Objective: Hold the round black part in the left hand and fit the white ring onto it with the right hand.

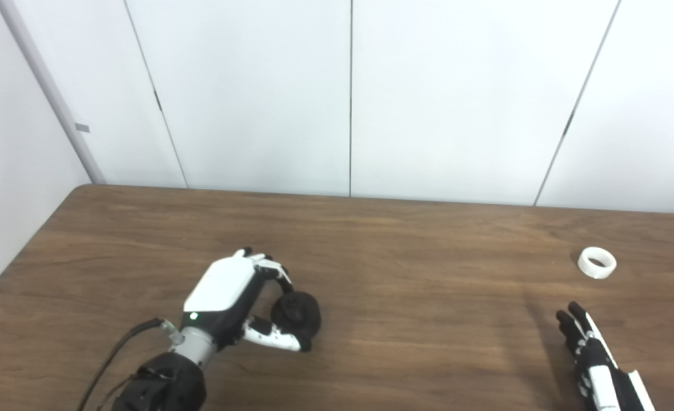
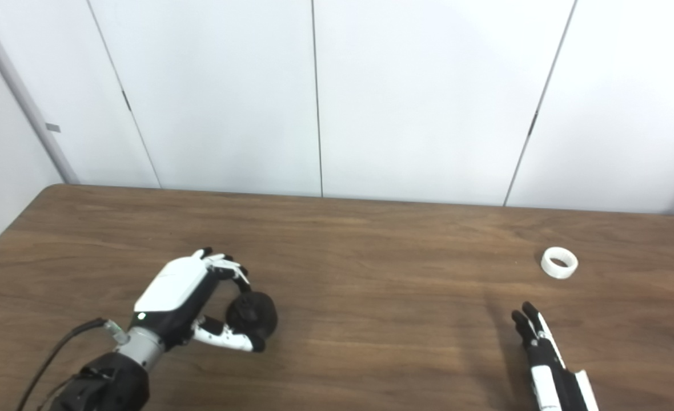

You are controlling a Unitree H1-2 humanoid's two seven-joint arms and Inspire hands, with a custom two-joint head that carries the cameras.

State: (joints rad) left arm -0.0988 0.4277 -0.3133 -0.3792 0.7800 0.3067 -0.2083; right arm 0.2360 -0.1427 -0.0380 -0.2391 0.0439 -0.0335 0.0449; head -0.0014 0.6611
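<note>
The round black part [image 1: 297, 313] sits low over the wooden table at the front left, and my left hand [image 1: 240, 297] is shut on it, fingers curled over its top and thumb under its near side. The white ring [image 1: 597, 262] lies flat on the table at the far right, with nothing touching it. My right hand [image 1: 588, 354] comes in at the bottom right, fingers stretched out straight toward the ring and holding nothing. It is about a ring's width short of the ring.
The brown wooden table [image 1: 405, 274] runs across the whole view, its far edge against white wall panels [image 1: 348, 97]. Its left edge [image 1: 23, 251] slants down toward the lower left. A black cable [image 1: 114, 354] trails off my left wrist.
</note>
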